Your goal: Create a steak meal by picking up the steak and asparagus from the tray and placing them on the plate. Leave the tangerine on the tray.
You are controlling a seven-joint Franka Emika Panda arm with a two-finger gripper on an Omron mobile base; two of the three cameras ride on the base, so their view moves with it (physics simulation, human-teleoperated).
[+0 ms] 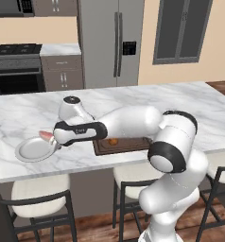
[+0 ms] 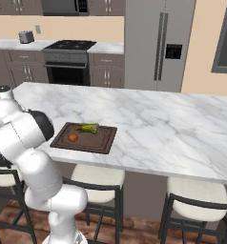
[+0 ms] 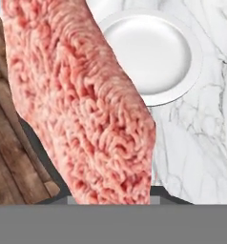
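— How far along is the meal?
— The plate (image 1: 33, 150) sits bare near the counter's front edge; the gripper (image 1: 52, 137) holds the steak (image 1: 46, 136) over its right rim. The tangerine (image 2: 73, 137) and asparagus (image 2: 88, 127) lie on the tray (image 2: 102, 141).
— Room to move?
— Open marble (image 2: 172, 128) lies right of the tray; the front edge is close.

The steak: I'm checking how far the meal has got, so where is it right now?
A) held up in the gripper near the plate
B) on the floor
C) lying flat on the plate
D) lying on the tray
A: the steak hangs close before the hand camera, the bare plate beyond it, while the tray holds just the tangerine and asparagus.
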